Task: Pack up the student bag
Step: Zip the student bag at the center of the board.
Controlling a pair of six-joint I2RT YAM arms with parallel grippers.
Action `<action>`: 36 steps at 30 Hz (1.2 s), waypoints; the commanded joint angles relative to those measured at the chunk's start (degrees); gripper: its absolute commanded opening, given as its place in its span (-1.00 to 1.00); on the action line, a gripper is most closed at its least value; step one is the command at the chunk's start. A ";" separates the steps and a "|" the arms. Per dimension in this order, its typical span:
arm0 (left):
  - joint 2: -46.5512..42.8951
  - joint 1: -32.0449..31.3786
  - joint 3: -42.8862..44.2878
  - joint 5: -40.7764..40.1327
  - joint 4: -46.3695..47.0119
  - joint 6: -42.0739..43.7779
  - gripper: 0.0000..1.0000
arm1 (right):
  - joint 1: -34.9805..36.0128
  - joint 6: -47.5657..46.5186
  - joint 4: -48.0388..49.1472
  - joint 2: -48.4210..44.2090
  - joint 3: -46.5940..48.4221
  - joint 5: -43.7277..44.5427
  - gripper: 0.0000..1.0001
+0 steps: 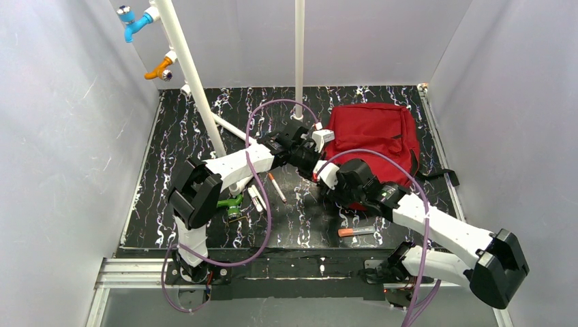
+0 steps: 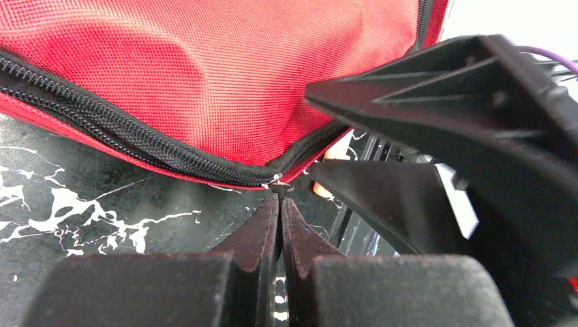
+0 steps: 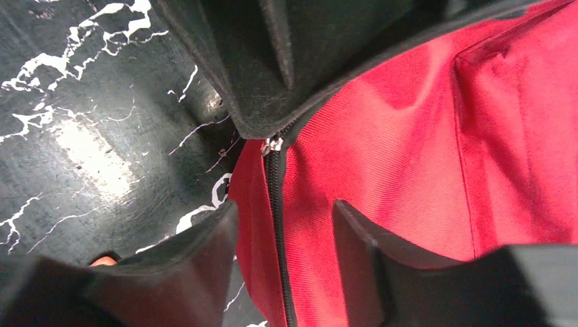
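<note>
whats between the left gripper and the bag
Only the zip pull, pinched in the left gripper's fingers at the student bag's corner; left wrist view.

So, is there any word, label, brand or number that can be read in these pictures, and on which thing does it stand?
No text can be read in any view.
student bag: plain red fabric, no label or brand shows.
zip pull: no marking can be made out.
white pen and orange-ended marker: any print is too small to read.
</note>
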 commanded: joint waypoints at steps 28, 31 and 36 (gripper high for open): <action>6.53 3.84 31.79 -36.57 -21.05 7.67 0.08 | 0.10 13.77 28.31 3.98 -5.51 -22.96 -0.22; -0.72 3.82 27.42 -34.13 -21.58 5.84 0.45 | 0.04 23.21 35.78 5.65 -5.77 -19.82 0.44; -8.26 3.83 19.61 -26.51 -21.47 1.62 0.53 | -0.49 27.51 24.54 1.07 -2.51 -4.09 0.97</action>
